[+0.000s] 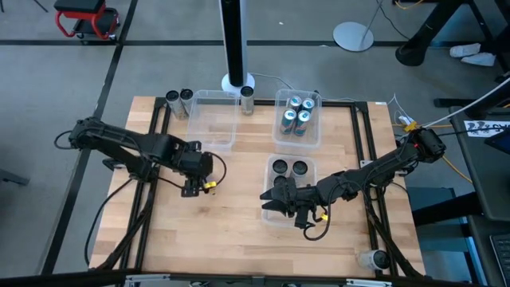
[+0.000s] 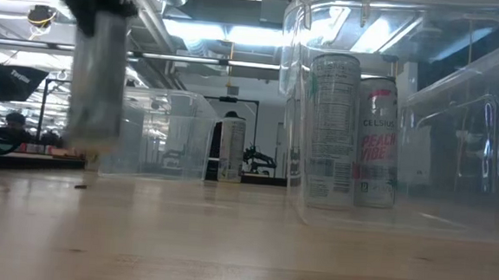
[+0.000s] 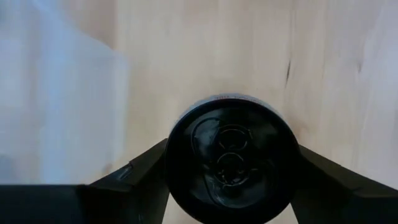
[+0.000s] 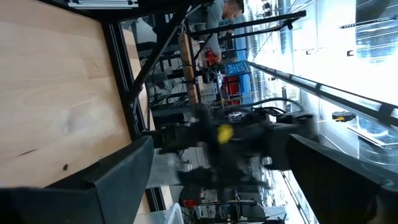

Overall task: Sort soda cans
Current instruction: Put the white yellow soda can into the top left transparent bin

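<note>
Grey can [image 3: 231, 158] between left gripper [image 3: 231, 186] fingers, label hidden, right gripper [image 4: 217, 162] wide

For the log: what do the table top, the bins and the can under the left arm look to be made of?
Table top: pale wood planks, matte, grain and seams visible. Bins, e.g. the one holding the blue cans: clear, glossy plastic; contents show through. Grey can between the left gripper jaws: likely metal, its black lid moulded with a pull tab; body finish unseen.
</note>
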